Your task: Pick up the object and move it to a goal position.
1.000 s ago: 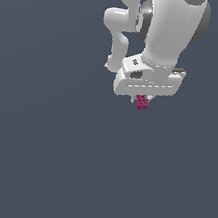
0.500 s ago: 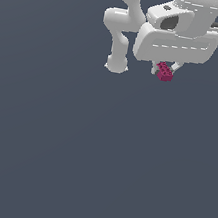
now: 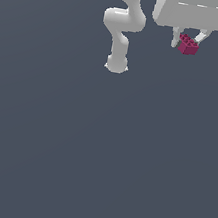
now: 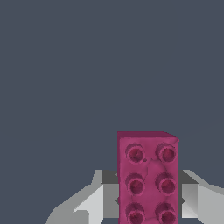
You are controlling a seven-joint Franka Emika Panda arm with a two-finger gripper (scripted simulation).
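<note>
The exterior view shows only part of the arm (image 3: 123, 27): its base stands on the grey desk (image 3: 98, 155) toward the top of the picture, and the white wrist housing fills the upper corner on the exterior view's right, partly cut off by the frame. Below that housing hangs the tool (image 3: 188, 39), its two pale fingers (image 3: 176, 37) closed in on the brick (image 3: 188, 45), one on each side. The brick sits tilted in the grip, studs facing up toward the wrist. It appears to be off the desk, though this view gives no shadow to confirm the height.

The wrist view shows what the exterior view cannot: the brick (image 4: 148, 177) close up, a magenta-red block with two rows of round studs, six of them visible, the nearest cut off by the frame edge. Pale finger surfaces (image 4: 94, 199) press against both long sides of the brick, so the tool is closed to the brick's width and holding it. Beyond the brick this view shows only plain grey.

The desk is one even grey field in both views; no edge or border of it shows in either. The brick lies near the top edge and toward the right edge of the exterior view, with broad open desk below it and on the exterior view's left.

No writing, brand or label can be read on the arm, the tool or the brick.
</note>
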